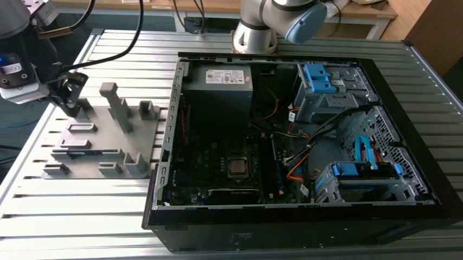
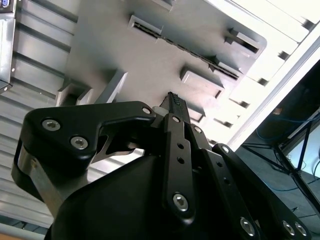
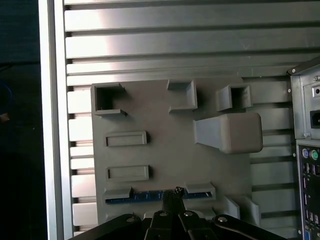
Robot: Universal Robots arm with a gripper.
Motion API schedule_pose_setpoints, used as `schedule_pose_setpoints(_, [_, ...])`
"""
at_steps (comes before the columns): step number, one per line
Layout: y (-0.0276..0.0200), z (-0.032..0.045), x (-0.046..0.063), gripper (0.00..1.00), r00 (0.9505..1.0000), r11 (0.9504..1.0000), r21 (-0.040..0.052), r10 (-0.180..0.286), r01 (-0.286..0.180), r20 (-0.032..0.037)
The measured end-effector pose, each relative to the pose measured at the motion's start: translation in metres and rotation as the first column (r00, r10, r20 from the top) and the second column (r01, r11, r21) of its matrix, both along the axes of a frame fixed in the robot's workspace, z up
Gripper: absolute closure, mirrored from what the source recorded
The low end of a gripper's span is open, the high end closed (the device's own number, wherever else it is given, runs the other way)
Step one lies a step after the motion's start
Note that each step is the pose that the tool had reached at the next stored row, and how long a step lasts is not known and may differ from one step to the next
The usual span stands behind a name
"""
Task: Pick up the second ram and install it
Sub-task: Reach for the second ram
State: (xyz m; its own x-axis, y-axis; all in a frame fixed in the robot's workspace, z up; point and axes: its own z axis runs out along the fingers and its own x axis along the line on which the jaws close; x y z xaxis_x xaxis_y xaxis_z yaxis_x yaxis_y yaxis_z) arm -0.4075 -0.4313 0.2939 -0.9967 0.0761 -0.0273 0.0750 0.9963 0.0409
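Note:
The second ram [image 3: 145,196] is a thin dark stick with a bluish edge. It stands on edge between two low blocks at one side of the grey holder plate [image 3: 165,145]. In the exterior view the second ram [image 1: 85,153] is a short dark strip near the plate's front left. My gripper [image 3: 173,191] hangs directly over the stick's middle, its black fingers pressed together with nothing between them. In the second wrist view the gripper [image 2: 172,97] still has open space between it and the ram [image 2: 187,49]. The exterior view places the gripper [image 1: 71,111] above the plate's left side.
A tall grey post [image 1: 116,105] and several low blocks rise from the holder plate [image 1: 101,138]. The open computer case [image 1: 289,222] lies on the exterior view's right, with its motherboard [image 1: 231,157] and blue drive brackets [image 1: 318,76] exposed. Everything rests on a slatted aluminium table [image 1: 79,216].

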Motion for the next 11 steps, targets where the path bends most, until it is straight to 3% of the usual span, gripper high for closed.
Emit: schedule_pose_setpoints(11, [-0.0001, -0.0097, 0.0, 0.9, 1.0, 1.0, 0.0, 0.0, 0.0, 0.0])
